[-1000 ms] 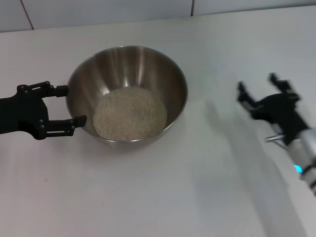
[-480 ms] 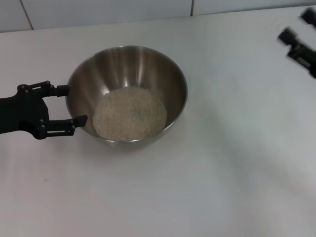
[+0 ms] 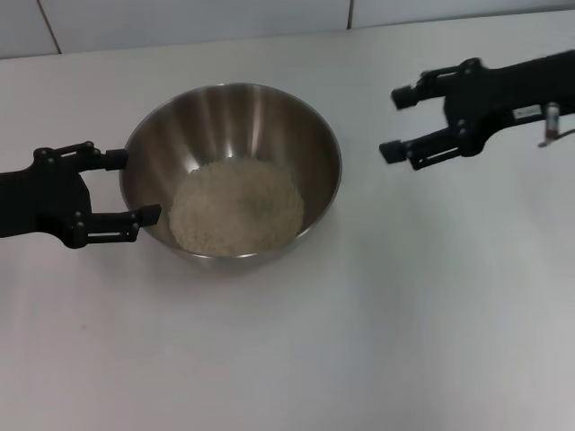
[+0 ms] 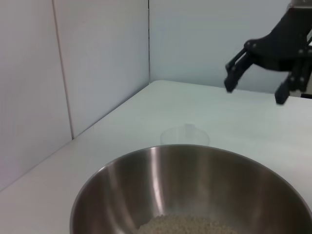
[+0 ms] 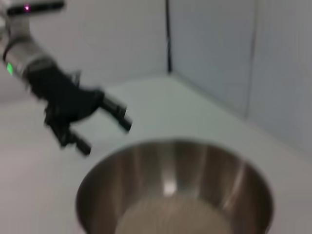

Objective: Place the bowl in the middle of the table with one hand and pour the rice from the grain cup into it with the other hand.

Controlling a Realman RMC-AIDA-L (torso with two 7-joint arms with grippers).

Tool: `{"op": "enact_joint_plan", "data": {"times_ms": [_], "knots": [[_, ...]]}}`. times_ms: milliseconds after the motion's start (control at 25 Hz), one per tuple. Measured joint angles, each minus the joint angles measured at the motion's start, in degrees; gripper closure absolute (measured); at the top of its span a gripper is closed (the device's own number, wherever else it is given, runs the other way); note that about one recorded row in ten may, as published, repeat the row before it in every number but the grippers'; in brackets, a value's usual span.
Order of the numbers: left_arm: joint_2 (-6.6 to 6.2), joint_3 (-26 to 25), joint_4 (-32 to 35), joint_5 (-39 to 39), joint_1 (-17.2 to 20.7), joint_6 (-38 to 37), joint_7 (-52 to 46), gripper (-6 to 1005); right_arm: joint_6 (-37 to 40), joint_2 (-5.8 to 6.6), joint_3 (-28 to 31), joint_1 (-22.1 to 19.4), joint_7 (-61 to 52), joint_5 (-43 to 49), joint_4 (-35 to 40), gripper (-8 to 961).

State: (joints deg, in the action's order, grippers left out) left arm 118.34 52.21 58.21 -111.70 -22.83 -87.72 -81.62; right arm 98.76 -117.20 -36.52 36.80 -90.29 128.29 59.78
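Evidently pour done: rice lay in bowl. Left hand spread, straddling its rim; right hand spread, empty, beside it. Next: bring right hand closer to bowl.

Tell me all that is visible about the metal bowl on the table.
The bowl is large, round and deep, of shiny brushed steel with a thin rim. It stands upright on the white table and holds a mound of pale rice at its bottom. The open left gripper flanks its rim at the robot's left; contact is unclear. The open right gripper hangs apart from it.
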Motion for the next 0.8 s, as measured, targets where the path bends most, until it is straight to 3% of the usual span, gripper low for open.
{"op": "enact_joint_plan", "data": {"times_ms": [40, 160, 360, 800], "knots": [[0.00, 0.0, 0.0, 0.0, -0.1, 0.0, 0.0, 133, -0.4, 0.09, -1.9, 2.4, -2.7, 3.6, 0.0, 127], [-0.01, 0.0, 0.0, 0.0, -0.1, 0.0, 0.0, 133, -1.4, -0.47, -3.1, 3.6, -3.6, 5.2, 0.2, 127], [-0.08, 0.0, 0.0, -0.1, -0.2, 0.0, -0.1, 133, -3.1, -1.51, -4.7, 3.8, -3.9, 5.3, 1.3, 127], [-0.05, 0.0, 0.4, -2.2, -0.5, 0.0, -0.9, 133, -3.9, -1.64, -4.9, 3.4, -4.0, 5.1, 1.6, 127]]}}
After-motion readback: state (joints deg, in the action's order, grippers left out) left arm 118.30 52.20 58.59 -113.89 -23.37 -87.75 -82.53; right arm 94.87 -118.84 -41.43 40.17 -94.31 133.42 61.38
